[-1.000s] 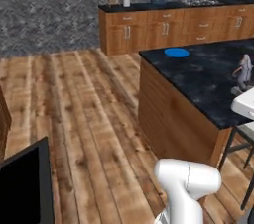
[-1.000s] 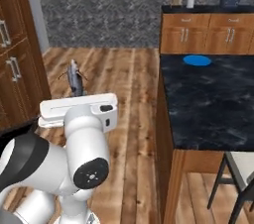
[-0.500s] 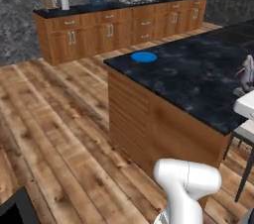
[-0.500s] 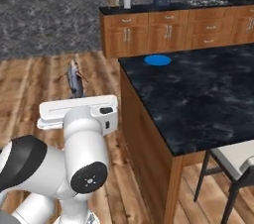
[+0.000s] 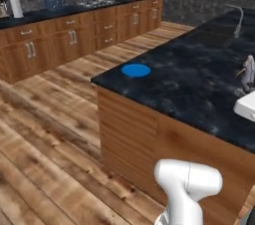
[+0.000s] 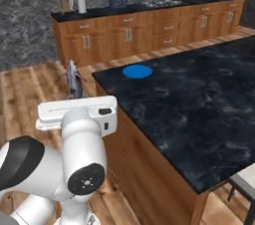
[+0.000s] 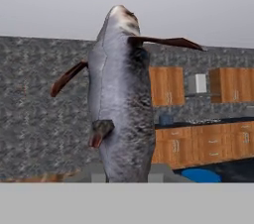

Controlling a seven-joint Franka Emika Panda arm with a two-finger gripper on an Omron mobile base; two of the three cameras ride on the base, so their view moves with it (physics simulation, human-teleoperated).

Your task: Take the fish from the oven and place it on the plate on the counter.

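Gripper (image 7: 121, 178) clasps the upright fish (image 7: 120, 94), in transit; next, carry it over the plate (image 6: 137, 71) at one o'clock.

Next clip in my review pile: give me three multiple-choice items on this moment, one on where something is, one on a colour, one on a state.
1. Where does the plate lie?
A. near a corner of the counter
B. on the wooden floor
C. in the sink

2. What colour is the plate?
A. white
B. red
C. bright blue

3. In what state is the fish?
A. lying flat on the plate
B. held upright in the gripper, off every surface
C. lying on the floor

Key: 1 A, both base views show the disc by the black top's corner. 2 C, it reads plain blue in every view. 3 B, the hand view shows it rising from between the fingertips.
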